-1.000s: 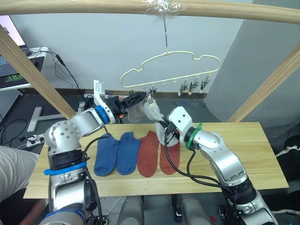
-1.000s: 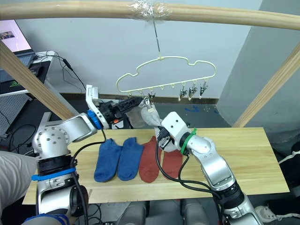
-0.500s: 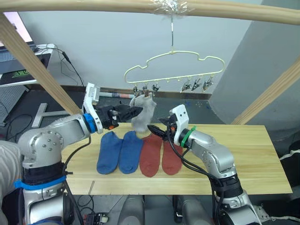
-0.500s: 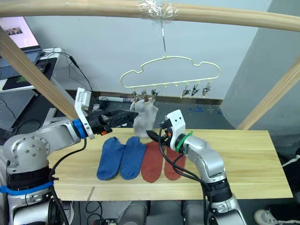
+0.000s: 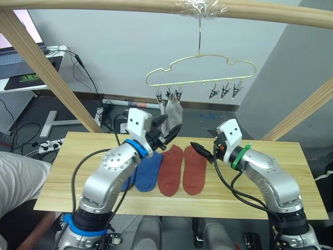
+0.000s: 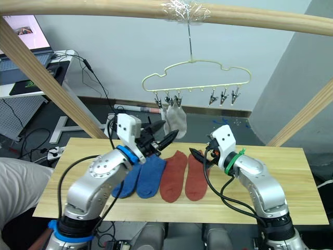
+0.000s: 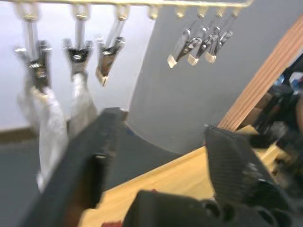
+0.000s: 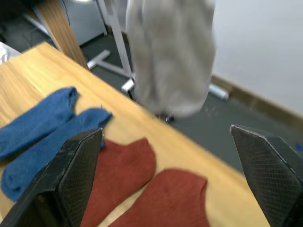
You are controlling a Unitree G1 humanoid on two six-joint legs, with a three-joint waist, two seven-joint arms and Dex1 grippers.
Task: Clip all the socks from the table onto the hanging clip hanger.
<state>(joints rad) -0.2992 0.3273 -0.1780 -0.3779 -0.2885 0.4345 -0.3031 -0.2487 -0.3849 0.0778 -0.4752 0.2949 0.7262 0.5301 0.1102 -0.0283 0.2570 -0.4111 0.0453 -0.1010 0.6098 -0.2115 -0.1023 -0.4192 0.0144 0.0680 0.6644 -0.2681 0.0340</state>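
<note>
Head views: pale-yellow wire clip hanger [image 5: 203, 70], cloud-shaped outline, hangs by its hook from a wooden beam [image 5: 130, 6] wrapped in clear tape. Six small dark metal clips along its lower wire. Two light grey socks [image 5: 171, 115] hang from the clips at the hanger's 8 o'clock end; soft, limp fabric.

Worktop [image 5: 291, 177]: light wood planks, visible grain. On it, side by side, two blue socks [image 5: 148, 172] and two rust red socks [image 5: 183, 169], lying flat, toes toward the robot.

Left gripper [image 6: 158, 136] held above the blue socks, at 7 o'clock of the hung grey pair, fingers apart, empty. Right gripper [image 5: 202, 151] just above the red pair's 2 o'clock corner, fingers apart, empty.

Left wrist view adds clip detail: first two clips [image 7: 35, 61] bite grey fabric, the third clip [image 7: 108, 54] and the far three hang bare.

Right wrist view adds the grey socks' rounded lower ends [image 8: 173, 56] hanging above the worktop's far edge, with red socks between its spread black fingers [image 8: 71, 179] and blue socks beyond the left one.
</note>
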